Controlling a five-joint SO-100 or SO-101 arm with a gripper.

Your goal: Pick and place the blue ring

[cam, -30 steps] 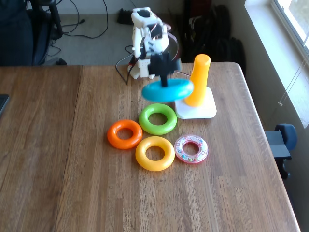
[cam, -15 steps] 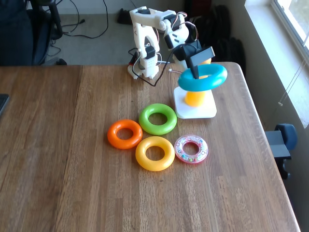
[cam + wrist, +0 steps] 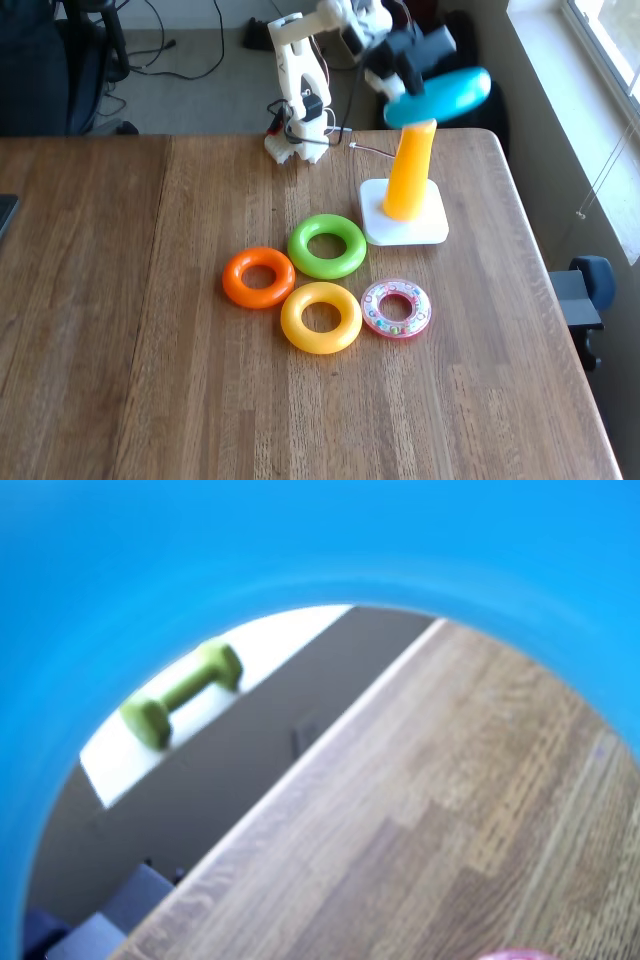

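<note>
In the fixed view the white arm (image 3: 300,70) stands at the far edge of the desk (image 3: 150,380) and reaches to the right. Its claw (image 3: 402,78) pinches the blue ring (image 3: 440,96) at the ring's left rim. The ring is in the air, tilted with its right side higher, and it sits just over the top of the orange peg (image 3: 409,170); I cannot tell if it touches the peg tip. The peg stands upright on a white square base (image 3: 432,232).

Nearer on the desk lie four other rings: the green ring (image 3: 327,246) just left of the base, the orange ring (image 3: 259,277) to its near left, the yellow ring (image 3: 321,317) in front, and a pink clear ring (image 3: 396,309) to the right of the yellow one.

In the wrist view the blue ring (image 3: 150,570) is very close and blurred, and through its hole the desk (image 3: 440,830) edge and a green dumbbell (image 3: 180,692) beyond it are seen
</note>
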